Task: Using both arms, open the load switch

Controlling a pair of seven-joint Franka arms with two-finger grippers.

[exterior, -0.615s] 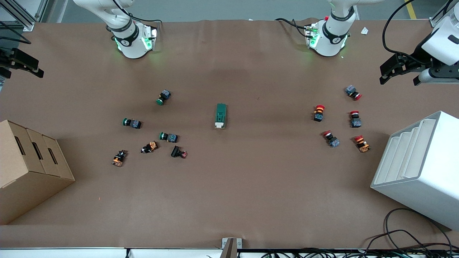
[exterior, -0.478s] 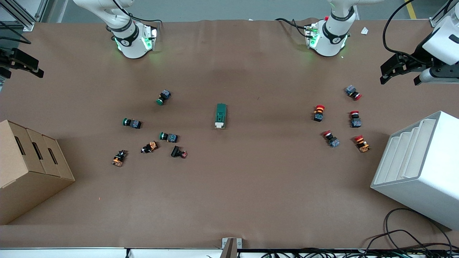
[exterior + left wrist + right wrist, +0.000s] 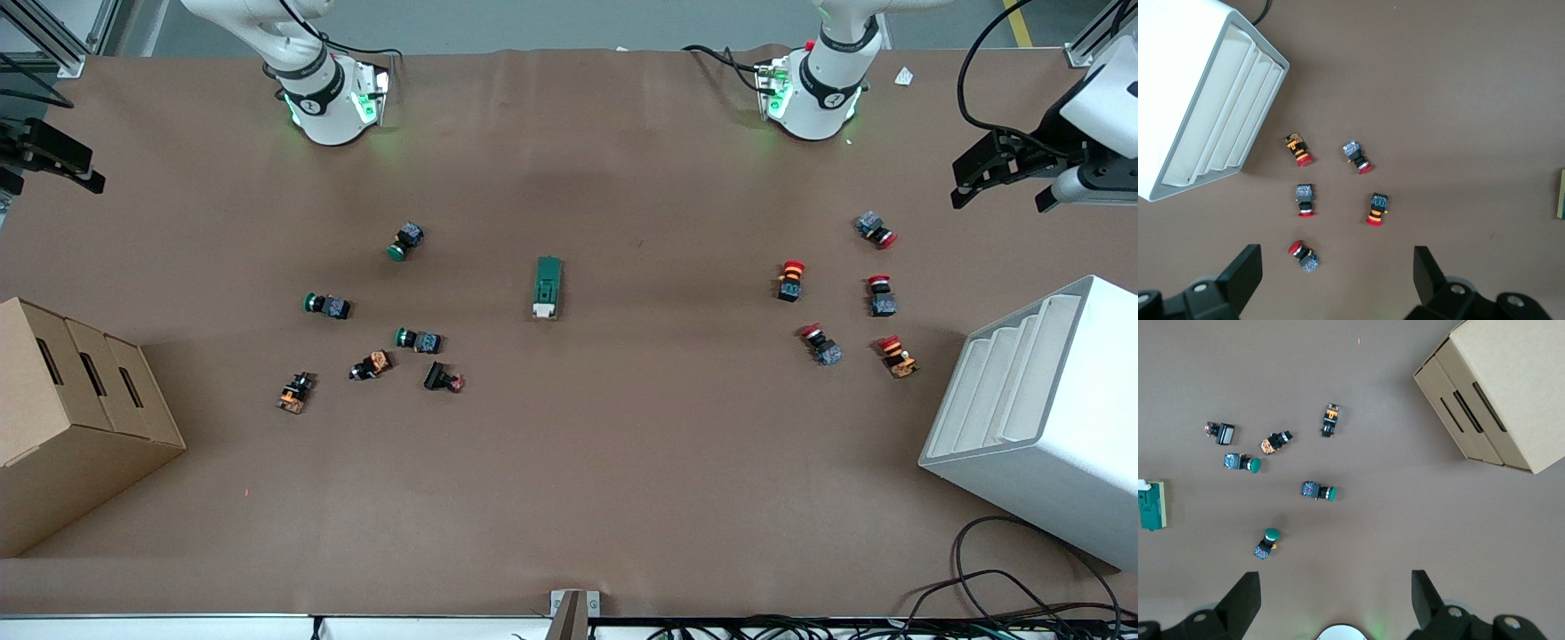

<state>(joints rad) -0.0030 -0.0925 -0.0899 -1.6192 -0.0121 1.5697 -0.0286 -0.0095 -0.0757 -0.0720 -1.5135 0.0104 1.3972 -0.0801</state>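
Observation:
The load switch (image 3: 548, 287), a dark green block with a white toggle end, lies flat near the middle of the table. It also shows at the edge of the right wrist view (image 3: 1151, 507) and as a sliver in the left wrist view (image 3: 1562, 193). My left gripper (image 3: 997, 201) hangs open over the table edge at the left arm's end, above the red-capped buttons (image 3: 1337, 267). At the right arm's end my right gripper (image 3: 52, 176) hangs open with nothing between its fingers (image 3: 1336, 595). Both are well apart from the switch.
Green-capped and orange push buttons (image 3: 418, 340) lie scattered toward the right arm's end, red-capped ones (image 3: 880, 295) toward the left arm's end. A cardboard box (image 3: 71, 418) and a white slotted rack (image 3: 1040, 418) stand at the two ends. Cables (image 3: 1022, 596) trail off the front corner.
The left gripper has drifted slightly outward toward its end of the table. The right gripper has hardly moved. The switch has not moved.

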